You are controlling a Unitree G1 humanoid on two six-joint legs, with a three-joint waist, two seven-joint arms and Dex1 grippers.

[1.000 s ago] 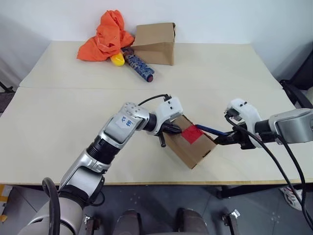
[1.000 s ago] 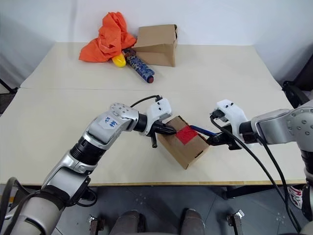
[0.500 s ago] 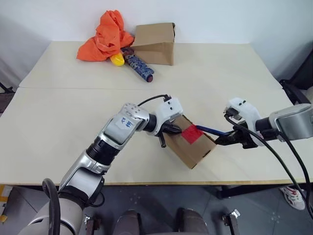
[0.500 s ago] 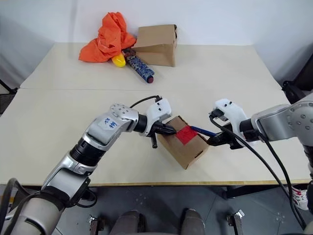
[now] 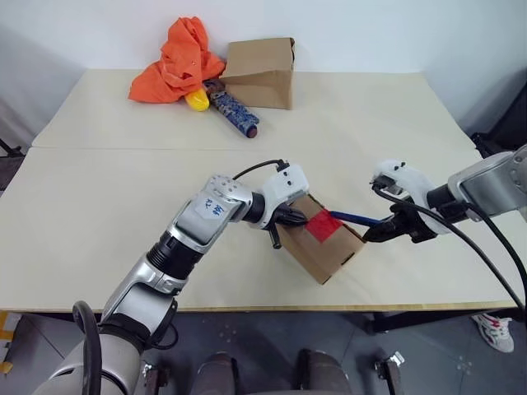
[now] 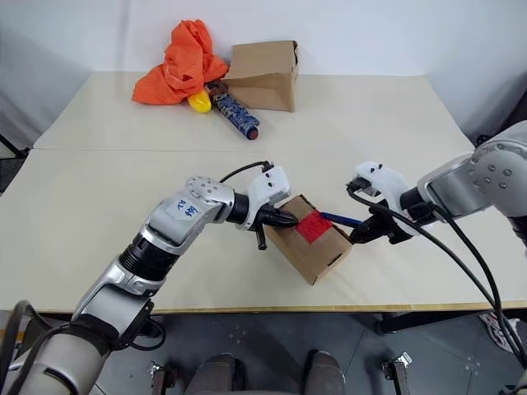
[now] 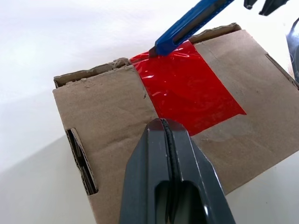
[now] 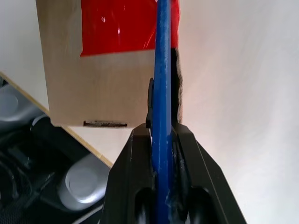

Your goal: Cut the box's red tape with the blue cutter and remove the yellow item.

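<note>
Near the front edge of the tabletop we see the box, sitting askew with one corner toward that edge, and we take it as our landmark. Its red tape covers the upper face next to the flap seam. To the box's left, our left end effector presses its pinched-together fingers against the cardboard just beside the tape. To the box's right, our right end effector clamps the blue cutter, whose far end reaches the box at the tape's edge.

From the head views we get the overall layout: well behind the box, at the far side of the tabletop, lie an orange cloth, a larger carton, a blue-patterned cylinder and a small glossy yellow object, clustered together.

Our left wrist view adds what the head views cannot resolve: the cutter's tip meets the tape right at the frayed flap edge, and the tape looks glossy and uncut across its face. Our right wrist view looks along the cutter's shaft, gripped between both fingers, with the shaft running up over the box's side edge and onto the tape's corner.
</note>
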